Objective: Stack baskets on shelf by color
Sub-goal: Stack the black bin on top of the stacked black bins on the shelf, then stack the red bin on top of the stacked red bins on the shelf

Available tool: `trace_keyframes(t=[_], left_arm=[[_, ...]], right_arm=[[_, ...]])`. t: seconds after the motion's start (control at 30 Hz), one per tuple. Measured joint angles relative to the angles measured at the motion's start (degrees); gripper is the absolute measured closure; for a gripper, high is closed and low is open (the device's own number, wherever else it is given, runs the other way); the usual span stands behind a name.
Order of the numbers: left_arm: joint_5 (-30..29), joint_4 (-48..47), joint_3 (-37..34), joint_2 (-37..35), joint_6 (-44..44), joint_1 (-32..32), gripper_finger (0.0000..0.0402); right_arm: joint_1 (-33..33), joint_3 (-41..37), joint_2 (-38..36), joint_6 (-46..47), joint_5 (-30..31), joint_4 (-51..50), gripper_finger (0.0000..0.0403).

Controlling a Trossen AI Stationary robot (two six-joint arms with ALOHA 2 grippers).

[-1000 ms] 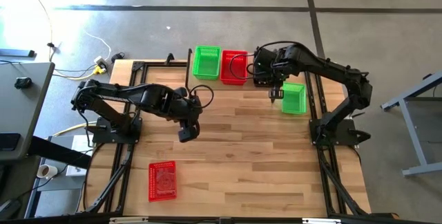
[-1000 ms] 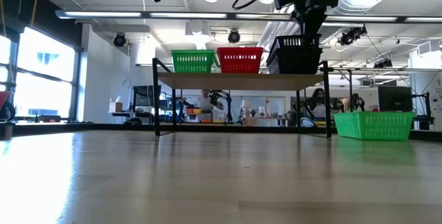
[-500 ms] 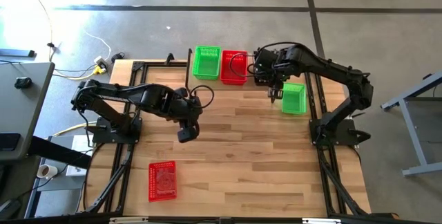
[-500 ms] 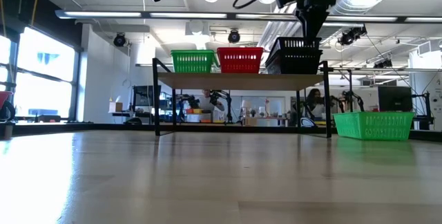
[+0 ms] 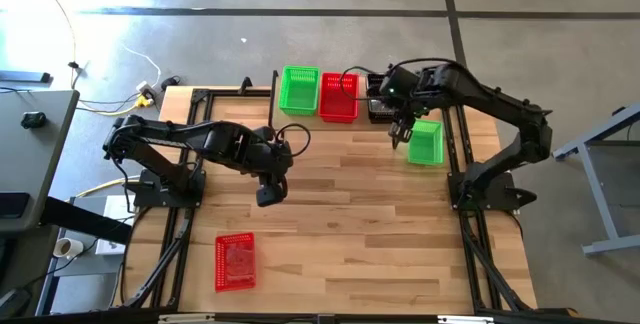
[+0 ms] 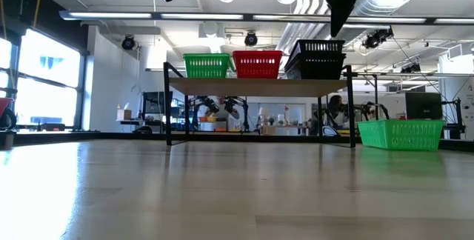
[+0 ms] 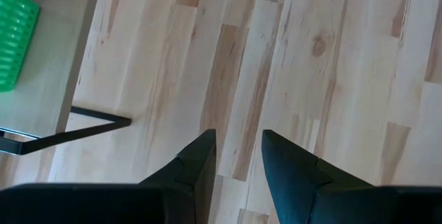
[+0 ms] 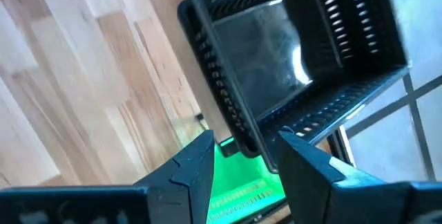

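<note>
From above, the shelf (image 5: 330, 119) stands at the far edge of the table (image 5: 350, 244). On it sit a green basket (image 5: 299, 91), a red basket (image 5: 338, 96) beside it, and a black basket (image 5: 378, 112) partly hidden under the right arm. The right gripper (image 5: 402, 132) hangs over the shelf's right end, between the black basket and a second green basket (image 5: 426, 142) that rests on the table beside the shelf. The left gripper (image 5: 268, 195) hovers over the middle of the table, holding nothing. Another red basket (image 5: 235, 261) lies on the near left part of the table.

At table height, the shelf (image 6: 259, 87) carries the green basket (image 6: 207, 65), the red basket (image 6: 257, 64) and the black basket (image 6: 316, 58) in a row, the black one tilted. The green basket (image 6: 401, 133) on the table sits to the right.

The left wrist view shows its fingers (image 7: 197, 163) a little apart over bare wood, gripping nothing, with a shelf leg (image 7: 65, 131) nearby.

The right wrist view shows its fingers (image 8: 195, 163) spread apart and empty, the black basket (image 8: 297, 58) just beyond them, green plastic (image 8: 238, 182) below.
</note>
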Motion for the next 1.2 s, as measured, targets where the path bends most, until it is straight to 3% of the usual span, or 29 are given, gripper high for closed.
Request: trace_keyframes(t=[0.57, 0.8, 1.03, 1.2], left_arm=[[-0.11, 0.07, -0.02, 0.0, 1.51, 0.02, 0.0294], [-0.08, 0.04, -0.02, 0.0, 1.51, 0.02, 0.0294], [6.45, -0.19, -0.02, 0.0, 0.25, -0.77, 0.0294], [9.79, -2.19, -0.04, 0.0, -1.83, -5.25, 0.0294]], right_arm=[[-4.24, -0.04, 3.16, 0.91, -0.93, 3.11, 0.0263], [-4.24, 0.28, 3.32, 0.79, 2.62, 2.76, 0.0263], [-3.42, 6.53, 2.24, 7.07, 0.11, 1.27, 0.0263], [-0.67, 8.8, 2.25, 8.46, -2.0, 1.08, 0.0263]])
